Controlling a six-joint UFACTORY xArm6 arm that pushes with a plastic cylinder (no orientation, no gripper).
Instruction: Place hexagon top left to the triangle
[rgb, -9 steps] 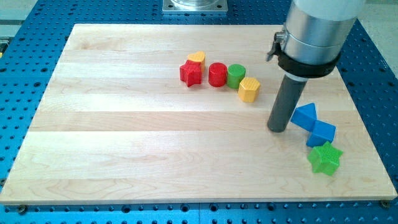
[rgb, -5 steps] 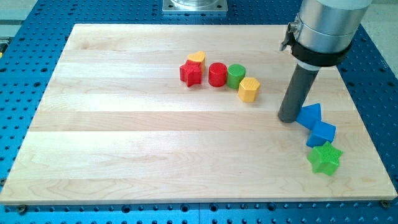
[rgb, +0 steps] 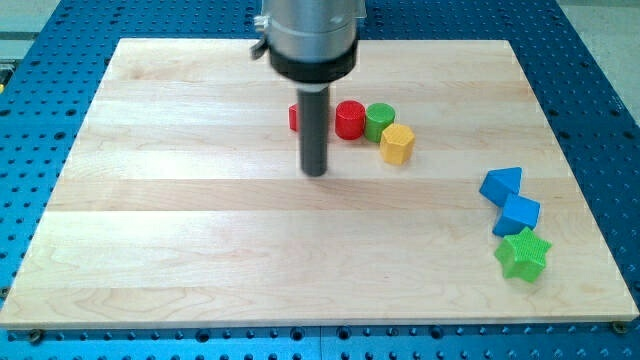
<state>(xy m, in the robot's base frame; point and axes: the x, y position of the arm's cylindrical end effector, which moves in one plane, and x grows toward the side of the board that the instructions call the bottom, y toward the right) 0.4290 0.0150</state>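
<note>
Yellow hexagon block (rgb: 397, 144) beside green cylinder (rgb: 379, 121), blue triangle block (rgb: 501, 185) well apart at right, my tip (rgb: 315, 173) bare, holding nothing, left of hexagon.

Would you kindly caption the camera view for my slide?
My tip rests below the red star, left of the yellow hexagon, far from the blue triangle.

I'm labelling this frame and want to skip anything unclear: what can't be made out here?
- Red block, camera view: mostly behind the rod, shape unreadable.
- Anything directly behind the rod: hidden.
- Arm above the collar: cut off by the view's top.
- My tip shows, below-left of the red cylinder.
</note>
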